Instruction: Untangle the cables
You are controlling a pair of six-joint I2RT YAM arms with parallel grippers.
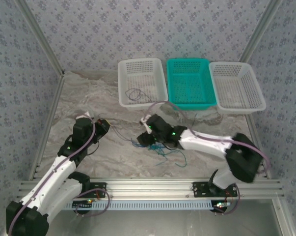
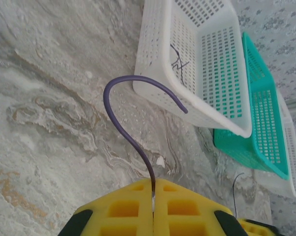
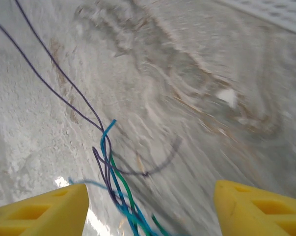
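Left gripper [image 2: 152, 186]: yellow foam jaws pressed together, pinching one thin dark-purple wire [image 2: 119, 123], whose free end curls up and over toward the white perforated plastic basket [image 2: 155, 73] at the far left. Right gripper [image 3: 151, 196]: jaws well apart with nothing in them. It hangs low over the tangle of thin blue, teal-green and dark-purple cables [image 3: 111, 172]. The tangle lies on the marbled table [image 1: 84, 98] between the two arms, nearer the right one. Seen from above, the pinched purple wire runs from the left jaws across to the tangle, so I judge it not yet free. One loose dark wire [image 1: 134, 95] already lies in that white basket. A teal plastic basket [image 1: 189, 83] and a second white basket [image 1: 236, 83] stand beside it. Judgement: roughly one strand sorted; the main knot is left to pick apart and distribute.
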